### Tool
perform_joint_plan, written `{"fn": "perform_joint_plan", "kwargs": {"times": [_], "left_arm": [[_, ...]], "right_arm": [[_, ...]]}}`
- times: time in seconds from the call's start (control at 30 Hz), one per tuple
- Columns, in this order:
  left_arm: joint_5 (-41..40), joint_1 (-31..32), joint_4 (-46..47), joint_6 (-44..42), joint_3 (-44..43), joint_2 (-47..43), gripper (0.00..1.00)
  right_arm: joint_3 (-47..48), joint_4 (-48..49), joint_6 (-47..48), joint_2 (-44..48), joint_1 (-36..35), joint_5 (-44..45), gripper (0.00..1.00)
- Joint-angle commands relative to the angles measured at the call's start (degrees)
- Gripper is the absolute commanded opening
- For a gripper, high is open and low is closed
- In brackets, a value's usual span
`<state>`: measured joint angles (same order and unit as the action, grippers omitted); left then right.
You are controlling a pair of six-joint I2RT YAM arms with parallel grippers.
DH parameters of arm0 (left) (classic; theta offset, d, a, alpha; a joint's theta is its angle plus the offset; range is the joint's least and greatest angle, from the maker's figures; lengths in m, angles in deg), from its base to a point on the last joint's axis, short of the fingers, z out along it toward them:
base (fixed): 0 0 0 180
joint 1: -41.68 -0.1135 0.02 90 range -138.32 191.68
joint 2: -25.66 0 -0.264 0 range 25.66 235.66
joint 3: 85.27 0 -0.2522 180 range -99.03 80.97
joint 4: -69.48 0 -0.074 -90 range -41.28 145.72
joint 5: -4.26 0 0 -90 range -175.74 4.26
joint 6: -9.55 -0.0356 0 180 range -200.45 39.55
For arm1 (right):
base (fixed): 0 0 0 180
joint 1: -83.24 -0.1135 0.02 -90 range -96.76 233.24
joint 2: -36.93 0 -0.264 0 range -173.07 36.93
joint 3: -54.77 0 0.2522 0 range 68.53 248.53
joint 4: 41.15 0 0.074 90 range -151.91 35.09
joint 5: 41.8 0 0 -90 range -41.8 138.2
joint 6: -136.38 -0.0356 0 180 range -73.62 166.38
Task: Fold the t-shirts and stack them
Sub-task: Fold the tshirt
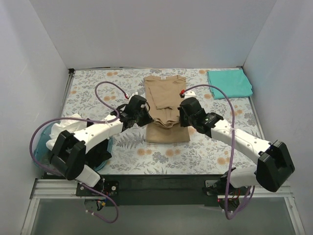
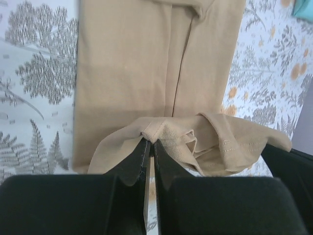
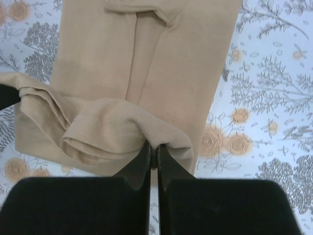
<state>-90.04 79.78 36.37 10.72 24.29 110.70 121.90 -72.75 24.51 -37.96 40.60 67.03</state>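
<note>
Now, left to right from the top camera. At the left edge you see a basket (image 1: 42,138), mostly covered by the left arm. There is white cloth (image 1: 62,124) in it, hard to tell apart from the arm's white shell, so you cannot say how it lies.

The left gripper (image 1: 146,119) sits at the left edge of the tan shirt (image 1: 164,95). Its fingertips are hidden from above. In the left wrist view the left gripper (image 2: 149,143) is clenched on a bunched fold of the tan shirt (image 2: 132,58), jaws pressed nearly together with cloth between them.

The tan shirt lies mid-table (image 1: 98,93), folded into a long strip with its collar at the far end. The pinched fold is raised off the layer below. The near end is in plain view in front of that lifted fold.

The right gripper (image 1: 181,115) sits at the shirt's right edge, opposite the left one. In the right wrist view the right gripper (image 3: 152,147) is likewise clamped on a stitched fold of the tan shirt (image 3: 146,54).

The teal shirt (image 1: 230,83) lies folded at the far right corner, well apart from both grippers. Only a sliver of it (image 2: 304,9) shows in the left wrist view, cut off by the frame.
</note>
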Motion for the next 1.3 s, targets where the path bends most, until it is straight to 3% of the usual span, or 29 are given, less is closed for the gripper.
{"fn": "perform_joint_plan", "kwargs": {"times": [0.0, 0.53, 0.6, 0.67, 0.7, 0.73, 0.8, 0.83, 0.87, 0.9, 1.0, 1.27], "left_arm": [[1.7, -2.0, 1.6, -3.4, -4.5, 1.9, 0.0], [4.0, -8.4, 2.5, -6.8, -13.3, 15.6, 0.0], [4.0, -9.2, 2.5, -6.5, -13.9, 17.0, 0.03], [3.9, -9.8, 2.5, -6.5, -14.4, 17.8, 0.05], [3.7, -10.0, 2.5, -6.5, -15.1, 18.1, 0.08], [3.5, -10.2, 2.4, -6.8, -15.8, 18.6, 0.23], [2.9, -10.5, 2.2, -7.2, -16.9, 18.6, 0.42], [2.1, -10.7, 2.0, -7.2, -16.9, 17.7, 0.66], [1.7, -10.6, 1.9, -7.2, -16.8, 17.0, 0.76], [1.5, -10.6, 2.0, -6.9, -16.3, 16.2, 0.83], [1.8, -10.6, 1.9, -6.3, -13.6, 12.8, 0.88], [12.0, -9.8, 5.1, -3.0, 2.6, 5.0, 0.91]], "right_arm": [[5.1, 4.8, 5.2, -3.0, 2.5, -3.7, 0.01], [14.5, 6.6, 7.4, -19.3, 13.1, -12.8, 0.01], [15.3, 6.8, 7.4, -20.8, 14.5, -15.1, 0.05], [16.6, 6.9, 8.2, -22.9, 15.5, -17.4, 0.16], [17.1, 7.0, 8.6, -23.5, 16.5, -20.4, 0.26], [18.3, 6.9, 8.9, -24.5, 17.0, -21.4, 0.44], [18.7, 6.9, 9.3, -24.6, 17.9, -22.1, 0.52], [18.6, 6.9, 9.6, -23.9, 18.1, -22.0, 0.55], [18.3, 6.9, 10.1, -23.3, 18.1, -21.8, 0.58], [17.8, 6.9, 10.3, -22.6, 18.2, -21.6, 0.69], [14.5, 6.9, 9.9, -17.5, 18.2, -22.6, 0.78], [-5.0, 11.1, 4.7, -4.6, 18.1, -26.7, 0.78]]}}
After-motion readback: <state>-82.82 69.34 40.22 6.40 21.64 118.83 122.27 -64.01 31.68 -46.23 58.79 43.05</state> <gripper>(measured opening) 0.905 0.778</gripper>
